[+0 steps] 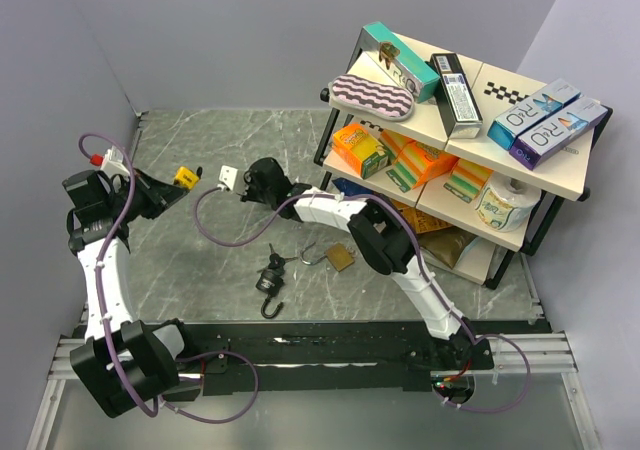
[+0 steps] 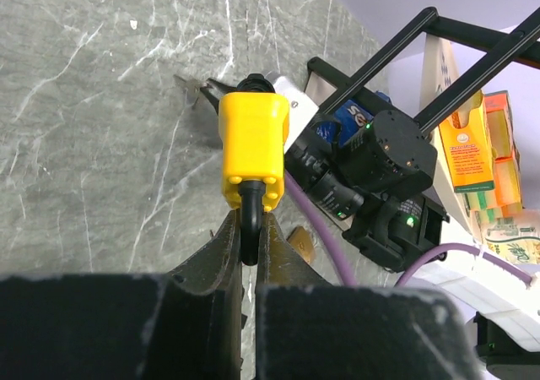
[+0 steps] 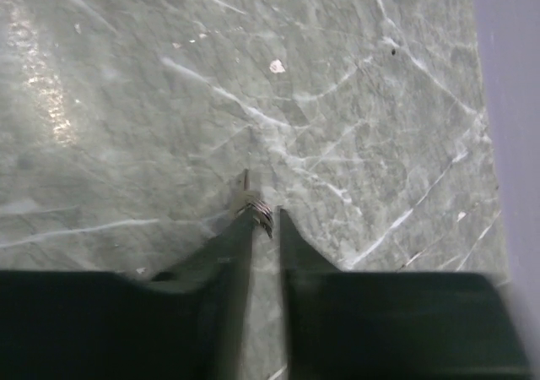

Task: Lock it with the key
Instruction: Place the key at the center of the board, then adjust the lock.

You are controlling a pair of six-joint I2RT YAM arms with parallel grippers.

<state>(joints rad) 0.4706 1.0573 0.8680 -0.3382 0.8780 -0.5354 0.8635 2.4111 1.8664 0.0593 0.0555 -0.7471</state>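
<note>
My left gripper [image 1: 160, 192] is shut on the black shackle [image 2: 248, 226] of a yellow padlock [image 2: 251, 146], held above the table; the padlock also shows in the top view [image 1: 185, 177]. My right gripper [image 1: 250, 182] faces it from the right, slightly open and opening at a small metal key [image 3: 247, 191] with its ring [image 3: 262, 213] at the fingertips. My right wrist's white camera sits near the key, close to the padlock. In the left wrist view the key tip [image 2: 196, 88] pokes out just behind the padlock's far end, beside the camera [image 2: 289, 94].
A black padlock with keys [image 1: 270, 275] and a brass padlock [image 1: 340, 258] lie on the marble table [image 1: 200, 260] in front of the arms. A shelf rack [image 1: 470, 140] full of boxes stands at the right. Grey walls close the back and left.
</note>
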